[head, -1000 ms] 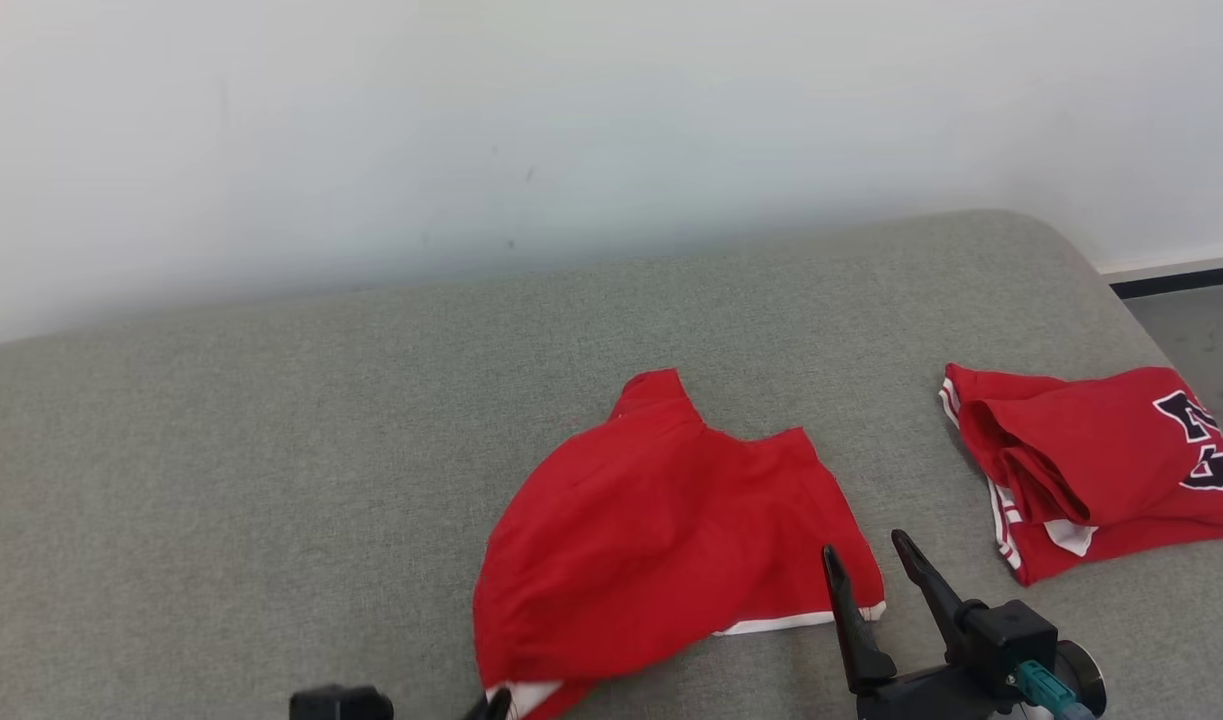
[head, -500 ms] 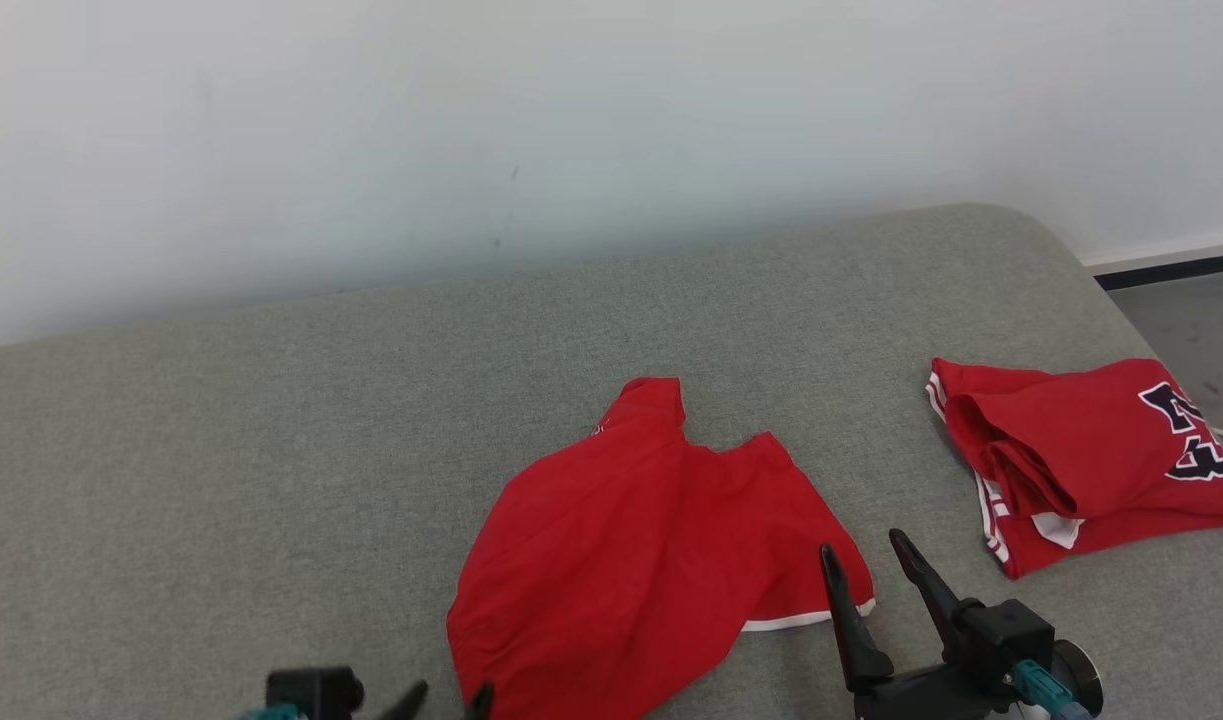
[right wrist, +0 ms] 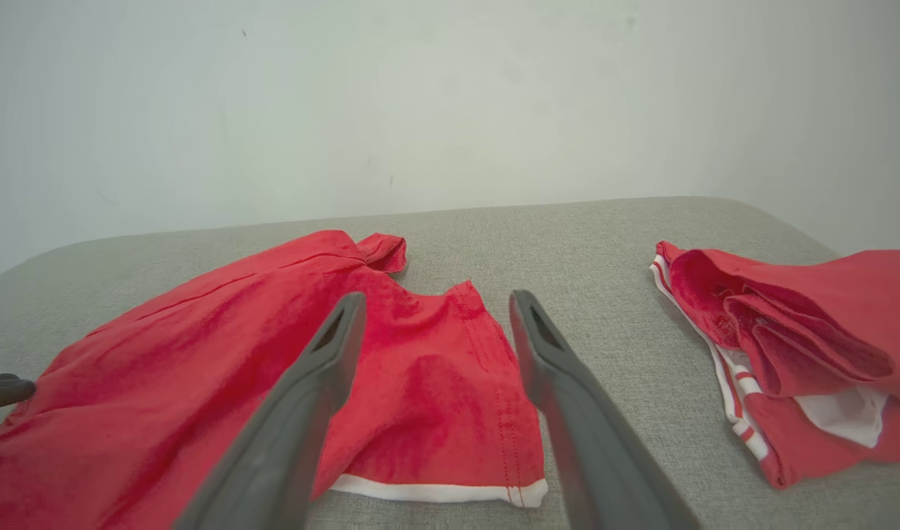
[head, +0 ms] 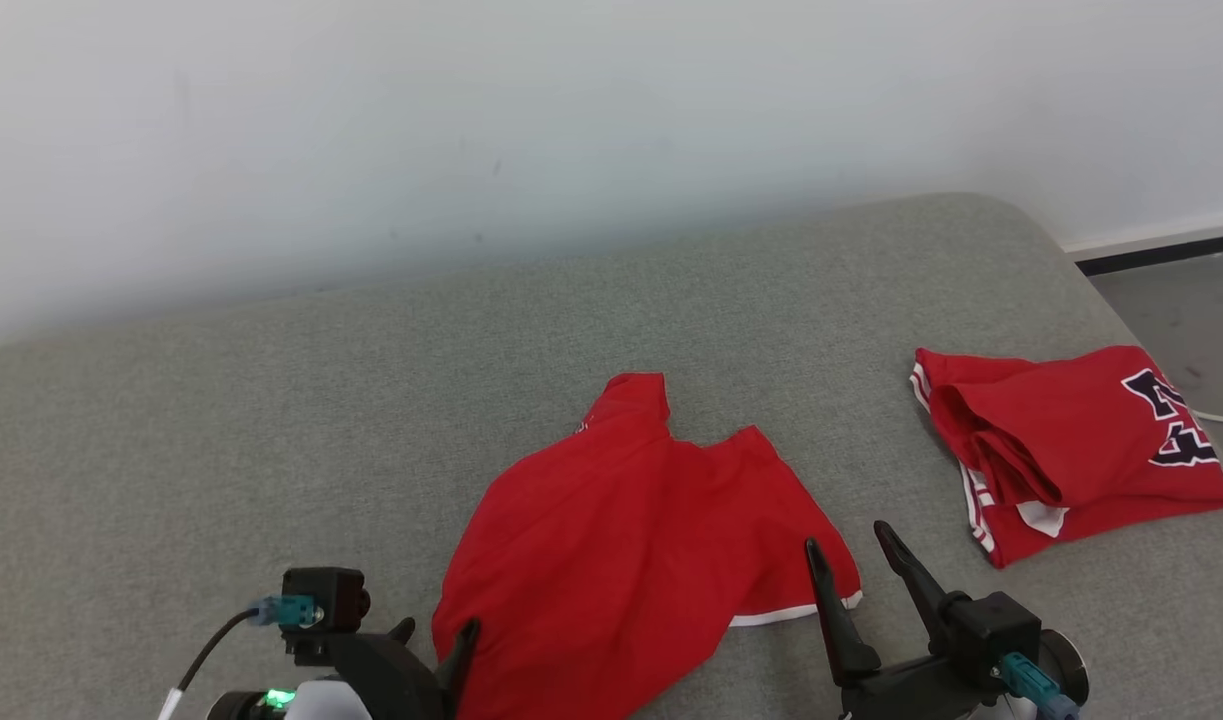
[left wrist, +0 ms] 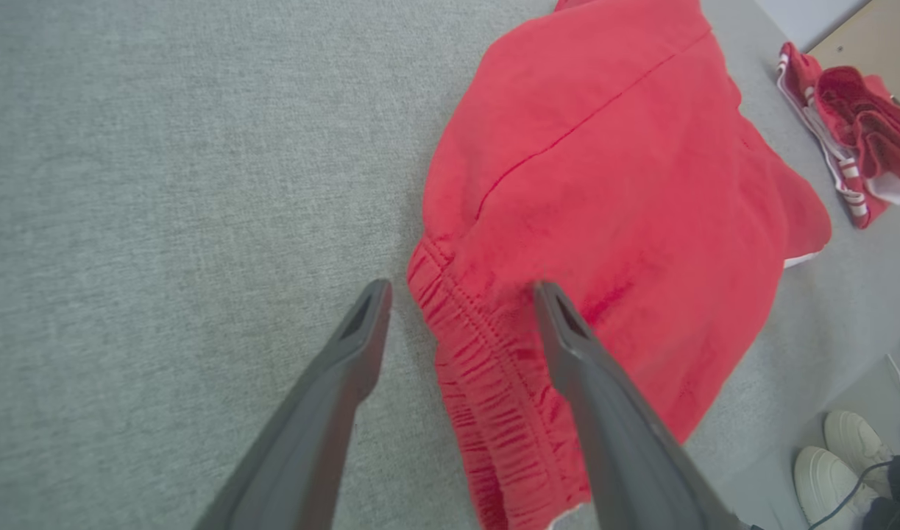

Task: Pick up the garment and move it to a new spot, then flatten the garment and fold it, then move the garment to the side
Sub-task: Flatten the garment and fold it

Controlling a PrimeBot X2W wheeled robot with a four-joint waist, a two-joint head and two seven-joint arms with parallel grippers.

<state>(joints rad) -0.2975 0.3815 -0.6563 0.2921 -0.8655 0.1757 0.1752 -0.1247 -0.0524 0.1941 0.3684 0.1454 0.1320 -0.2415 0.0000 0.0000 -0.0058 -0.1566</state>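
Garments: two, both red. Shorts lie diagonally, waistband near-left, leg hems far-right; folded garment well apart. Left gripper and right gripper: two, jaws spread, empty.

The left gripper stands spread wide. The red garment lies ahead, its waistband between the fingers.

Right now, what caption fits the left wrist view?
Open left gripper frames the elastic waistband of red shorts on grey upholstery.

A grey upholstered surface meets a plain white wall.
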